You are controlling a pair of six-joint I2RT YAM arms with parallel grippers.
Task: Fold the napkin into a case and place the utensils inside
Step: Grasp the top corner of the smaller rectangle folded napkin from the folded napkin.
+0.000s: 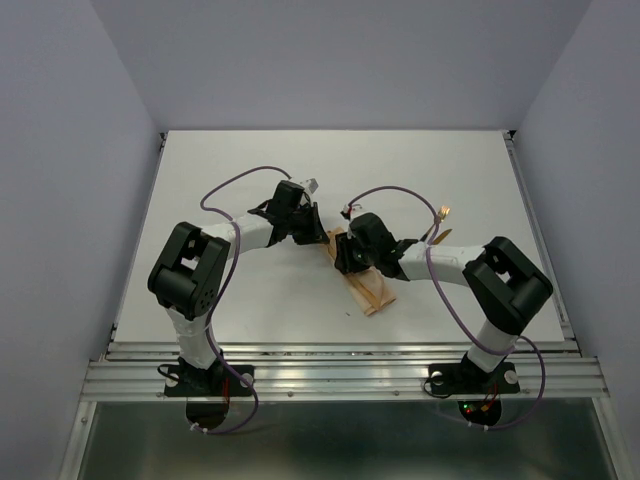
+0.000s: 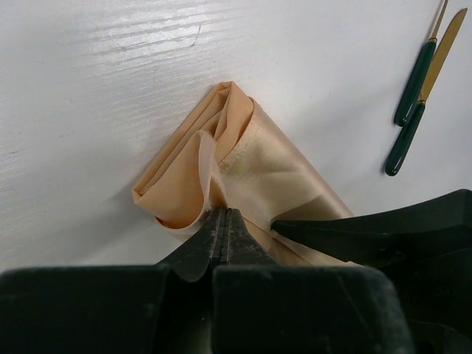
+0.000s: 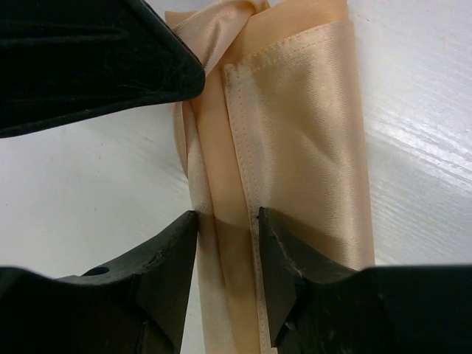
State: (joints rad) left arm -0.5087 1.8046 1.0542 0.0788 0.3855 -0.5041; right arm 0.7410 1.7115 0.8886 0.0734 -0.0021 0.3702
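With left gripper [image 2: 221, 230] clenched on the narrow-folded peach-orange glossy cloth napkin [image 2: 243, 158] mid-table, close the spread-open right gripper [image 3: 226, 218] squarely over the hem [image 3: 238, 147]; avoid dragging toward gold-headed, dark-handled utensils [image 2: 417, 81] at two o'clock.

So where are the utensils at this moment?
In the top view, the utensils lie right of centre, just behind the right arm, apart from the napkin.

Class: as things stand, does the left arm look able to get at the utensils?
Probably not. Its fingers are shut on the napkin, and the right arm lies between them and the utensils. It would have to let go and go round.
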